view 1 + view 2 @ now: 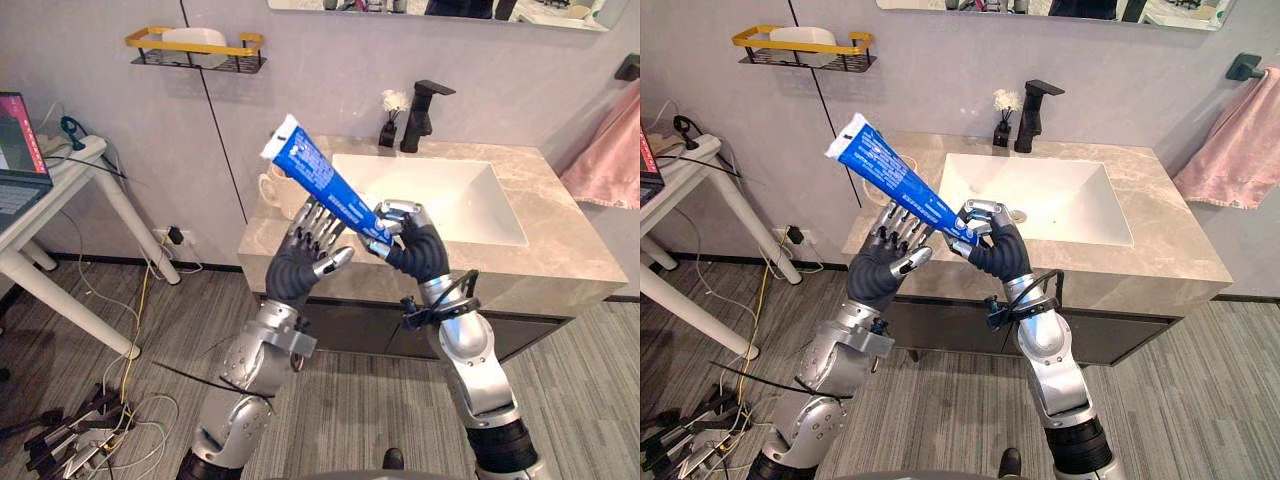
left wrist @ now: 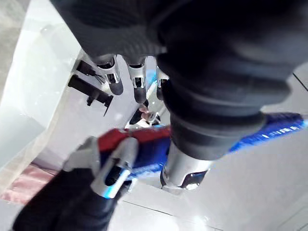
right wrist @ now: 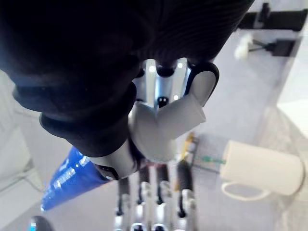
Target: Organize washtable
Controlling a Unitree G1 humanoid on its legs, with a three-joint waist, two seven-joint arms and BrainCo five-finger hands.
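We see both hands up before counter, near its left front corner. Right hand curled, pinching lower end of blue tube; tube in air, slanting up-left. Left hand upright, fingers straight, loose, just beside tube. Left wrist view adds tube's red end; right wrist view adds white mug.

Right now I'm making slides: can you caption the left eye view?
Right robot hand grips a blue toothpaste tube by its lower end, open left robot hand beside it.

Right hand grips what seems a toothpaste tube.
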